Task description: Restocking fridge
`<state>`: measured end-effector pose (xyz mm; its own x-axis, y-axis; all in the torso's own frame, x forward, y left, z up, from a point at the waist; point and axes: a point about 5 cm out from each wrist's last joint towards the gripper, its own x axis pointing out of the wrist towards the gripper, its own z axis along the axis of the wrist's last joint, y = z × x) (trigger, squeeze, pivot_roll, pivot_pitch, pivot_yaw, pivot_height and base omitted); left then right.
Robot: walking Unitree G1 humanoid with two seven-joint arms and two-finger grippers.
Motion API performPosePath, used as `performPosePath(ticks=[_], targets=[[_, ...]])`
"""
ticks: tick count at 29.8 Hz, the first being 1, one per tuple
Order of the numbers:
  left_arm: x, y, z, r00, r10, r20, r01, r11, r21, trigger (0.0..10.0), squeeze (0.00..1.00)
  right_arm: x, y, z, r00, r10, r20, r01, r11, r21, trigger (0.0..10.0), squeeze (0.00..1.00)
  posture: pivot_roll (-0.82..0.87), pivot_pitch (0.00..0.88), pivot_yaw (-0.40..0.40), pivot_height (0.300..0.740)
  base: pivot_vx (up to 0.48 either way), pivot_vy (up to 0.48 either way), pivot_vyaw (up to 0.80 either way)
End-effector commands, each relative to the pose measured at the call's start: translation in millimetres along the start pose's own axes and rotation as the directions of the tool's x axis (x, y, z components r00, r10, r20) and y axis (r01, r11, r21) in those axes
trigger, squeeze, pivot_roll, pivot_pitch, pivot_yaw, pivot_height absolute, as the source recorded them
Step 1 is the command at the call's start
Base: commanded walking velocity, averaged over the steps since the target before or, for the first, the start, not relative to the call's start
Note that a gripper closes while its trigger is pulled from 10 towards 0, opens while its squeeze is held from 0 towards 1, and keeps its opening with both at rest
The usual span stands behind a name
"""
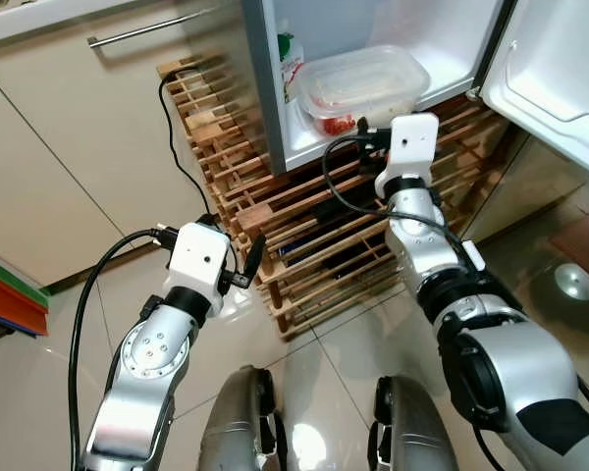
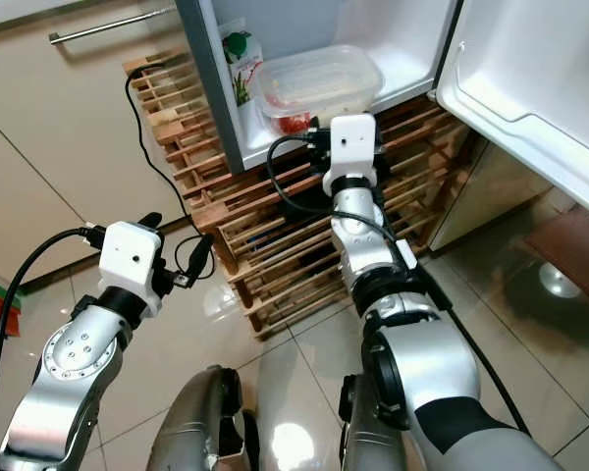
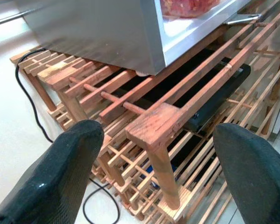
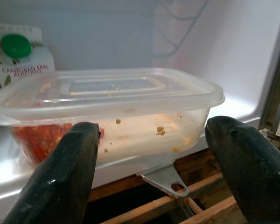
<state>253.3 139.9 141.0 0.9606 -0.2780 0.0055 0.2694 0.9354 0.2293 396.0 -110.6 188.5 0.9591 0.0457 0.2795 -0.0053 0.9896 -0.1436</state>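
A clear lidded food container (image 1: 363,86) with red and pale food sits on the floor of the open fridge (image 1: 304,147). A juice carton with a green cap (image 4: 19,58) stands behind it at the left. My right gripper (image 4: 149,154) is open just in front of the container (image 4: 116,112), its fingers apart and holding nothing; its white wrist (image 1: 410,142) hovers before the fridge's bottom edge. My left gripper (image 3: 154,172) is open lower down, facing the wooden rack (image 3: 163,121) under the fridge.
The fridge door (image 1: 560,78) stands open at the right. The slatted wooden rack (image 1: 304,235) holds the fridge up, with a black cable (image 1: 177,147) trailing beside it. Beige cabinets (image 1: 79,128) stand to the left. Glossy tile floor (image 1: 353,343) lies below.
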Motion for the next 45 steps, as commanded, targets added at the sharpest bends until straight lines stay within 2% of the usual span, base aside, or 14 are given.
performPosePath(ticks=[1, 7, 12, 14, 15, 19, 22, 23, 25, 27, 28, 34, 40, 45], targets=[[-3.3, 2.7, 3, 1.000, 0.015, 0.009, -0.015, 1.000, 0.015, 10.0, 0.00, 1.5, 1.4, -1, 1.000, 0.014, -0.025, -0.014, 1.000, 0.002, 10.0, 0.00, 0.14, 0.159, 0.073, 0.641, 0.000, 0.000, 0.00], [-4.6, 4.3, 2, 1.000, 0.022, 0.005, -0.022, 1.000, 0.018, 10.0, 0.00, 6.2, -11.6, 0, 0.999, -0.015, -0.046, 0.013, 0.999, -0.043, 10.0, 0.00, 0.15, 0.162, 0.073, 0.641, 0.000, 0.000, 0.00], [-4.2, 4.0, 1, 1.000, 0.025, 0.003, -0.025, 1.000, 0.018, 10.0, 0.00, 7.9, -34.7, 2, 0.995, -0.101, -0.022, 0.096, 0.982, -0.165, 10.0, 0.00, 0.14, 0.161, 0.071, 0.641, 0.000, 0.000, 0.00], [-3.7, 3.7, 1, 1.000, 0.026, 0.002, -0.026, 1.000, 0.016, 10.0, 0.00, 8.9, -42.5, 4, 0.991, -0.133, -0.014, 0.128, 0.976, -0.177, 10.0, 0.00, 0.14, 0.160, 0.069, 0.641, 0.000, 0.000, 0.00], [-2.3, 2.9, 1, 1.000, 0.027, 0.003, -0.027, 1.000, 0.011, 10.0, 0.00, 9.8, -51.9, 7, 0.986, -0.169, 0.005, 0.167, 0.968, -0.187, 10.0, 0.00, 0.13, 0.158, 0.067, 0.641, 0.000, 0.000, 0.00], [0.4, 1.3, 1, 1.000, 0.026, 0.006, -0.026, 1.000, 0.006, 10.0, 0.00, 9.8, -56.8, 6, 0.985, -0.172, -0.014, 0.168, 0.972, -0.163, 10.0, 0.00, 0.12, 0.149, 0.061, 0.641, 0.000, 0.000, 0.00], [4.0, -1.1, 0, 1.000, 0.022, 0.007, -0.022, 1.000, 0.002, 10.0, 0.00, 8.2, -48.9, -1, 0.990, -0.120, -0.074, 0.120, 0.993, -0.010, 10.0, 0.00, 0.11, 0.134, 0.047, 0.641, 0.000, 0.000, 0.00], [4.0, -1.1, 0, 1.000, 0.022, 0.007, -0.022, 1.000, 0.002, 10.0, 0.00, 8.2, -48.9, -1, 0.990, -0.120, -0.074, 0.120, 0.993, -0.010, 10.0, 0.00, 0.11, 0.134, 0.047, 0.641, 0.000, 0.000, 0.00], [6.4, -1.9, -3, 1.000, 0.022, 0.000, -0.022, 1.000, 0.001, 10.0, 0.00, 5.4, -37.0, -9, 0.989, -0.068, -0.130, 0.089, 0.982, 0.166, 10.0, 0.00, 0.11, 0.126, 0.039, 0.641, 0.000, 0.000, 0.00], [9.9, -2.2, -6, 1.000, 0.024, -0.015, -0.024, 1.000, -0.007, 10.0, 0.00, 0.3, -28.8, -14, 0.991, -0.036, -0.128, 0.065, 0.971, 0.229, 10.0, 0.00, 0.09, 0.116, 0.031, 0.641, 0.000, 0.000, 0.00], [13.9, -3.1, -4, 1.000, 0.022, -0.007, -0.023, 0.999, -0.029, 10.0, 0.00, -6.4, -23.6, -17, 0.996, -0.017, -0.091, 0.036, 0.976, 0.215, 10.0, 0.00, 0.08, 0.111, 0.025, 0.641, 0.000, 0.000, 0.00], [22.4, -9.5, 3, 0.999, 0.018, 0.039, -0.015, 0.997, -0.073, 10.0, 0.00, -25.9, -16.6, -18, 0.999, 0.038, -0.020, -0.035, 0.989, 0.146, 10.0, 0.00, 0.05, 0.072, -0.005, 0.641, 0.000, 0.000, 0.00], [33.2, -10.9, 11, 0.995, 0.059, 0.085, -0.049, 0.992, -0.116, 10.0, 0.00, -47.1, -11.4, -20, 0.995, 0.094, -0.011, -0.092, 0.985, 0.143, 10.0, 0.00, 0.04, 0.046, -0.023, 0.641, 0.000, -0.400, 0.12], [42.3, -15.6, 12, 0.993, 0.078, 0.087, -0.066, 0.989, -0.132, 10.0, 0.00, -51.1, -6.4, -23, 0.995, 0.094, -0.037, -0.089, 0.988, 0.126, 10.0, 0.00, 0.02, 0.034, -0.030, 0.641, 0.000, -0.480, 0.70]])
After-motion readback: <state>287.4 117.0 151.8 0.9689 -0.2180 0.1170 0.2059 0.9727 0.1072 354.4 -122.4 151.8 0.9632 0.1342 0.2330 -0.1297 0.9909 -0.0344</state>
